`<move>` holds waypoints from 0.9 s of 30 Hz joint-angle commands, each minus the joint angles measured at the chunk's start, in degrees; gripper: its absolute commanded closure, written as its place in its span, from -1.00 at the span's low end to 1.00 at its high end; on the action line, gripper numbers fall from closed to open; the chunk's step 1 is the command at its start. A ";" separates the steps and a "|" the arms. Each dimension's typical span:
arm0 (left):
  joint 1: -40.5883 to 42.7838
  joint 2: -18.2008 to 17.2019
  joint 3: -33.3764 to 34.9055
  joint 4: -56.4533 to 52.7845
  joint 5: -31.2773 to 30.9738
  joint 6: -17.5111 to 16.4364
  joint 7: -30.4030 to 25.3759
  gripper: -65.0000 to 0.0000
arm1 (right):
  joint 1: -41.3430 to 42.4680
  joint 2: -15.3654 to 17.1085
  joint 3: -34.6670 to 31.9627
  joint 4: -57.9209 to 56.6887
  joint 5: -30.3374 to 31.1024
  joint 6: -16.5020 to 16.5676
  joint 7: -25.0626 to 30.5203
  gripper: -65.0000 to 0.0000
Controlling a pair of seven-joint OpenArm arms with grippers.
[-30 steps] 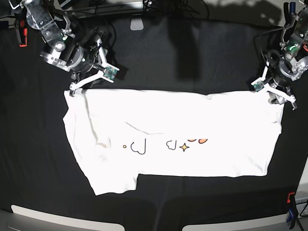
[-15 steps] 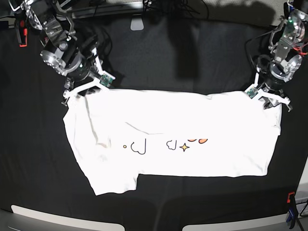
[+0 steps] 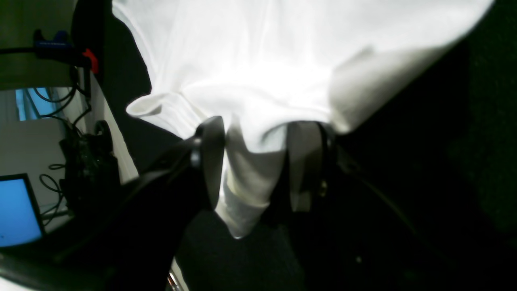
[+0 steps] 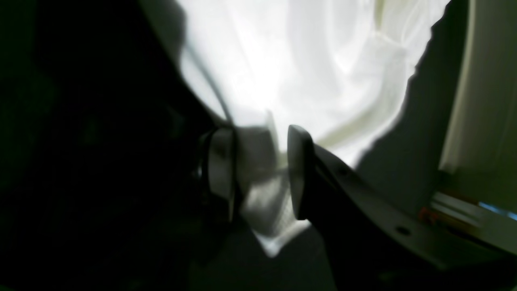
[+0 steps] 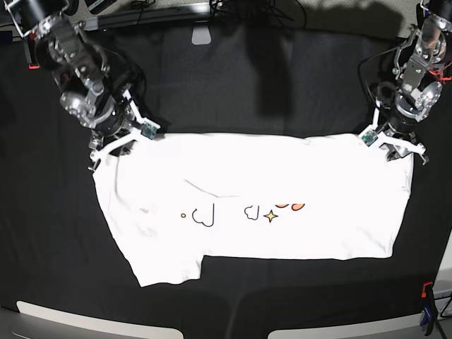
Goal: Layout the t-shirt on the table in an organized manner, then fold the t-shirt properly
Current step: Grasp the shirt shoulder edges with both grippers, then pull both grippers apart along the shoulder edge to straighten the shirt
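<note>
The big table (image 5: 282,85) with its black wrinkled cloth fills almost all of the base view. A small red and blue clamp (image 5: 426,304) sits at its near corner on the right side of that view.

The white cloth t-shirt (image 5: 247,198) lies spread out flat in the middle of the table. It is wide from side to side. A little yellow star, small cloud doodles and a bit of orange show near its middle. One sleeve sticks out at the lower edge, toward the left of the base view. The far edge of the shirt is pulled almost straight between the two arms.

The right arm, made of shiny metal, comes in from the far corner on the left of the base view. It bends down to the shirt's far corner there. The right claw (image 4: 258,173) has its two fingers (image 4: 301,173) close on each side of a fold of white cloth, part open around the shirt's edge.

The left arm comes down from the far corner on the right of the base view and points down at the other far corner. The left claw (image 3: 258,161) is part open, with a bunched bit of the shirt between its dark fingers (image 3: 212,157).

A blue screen (image 3: 16,210) glows off to the side, past the table, in the left wrist view.
</note>
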 commanded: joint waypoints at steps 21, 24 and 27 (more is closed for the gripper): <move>1.81 -1.66 0.11 2.32 -0.52 13.73 12.02 1.00 | 2.56 8.87 -15.78 1.09 -0.94 -9.79 -16.41 1.00; 5.14 -2.62 0.11 6.51 -0.46 13.70 12.28 1.00 | 0.96 14.12 -15.76 4.52 4.83 -12.68 -16.63 1.00; 9.14 -3.28 0.11 11.63 -0.48 13.73 14.27 1.00 | -1.51 17.44 -15.78 7.39 5.09 -12.72 -17.44 1.00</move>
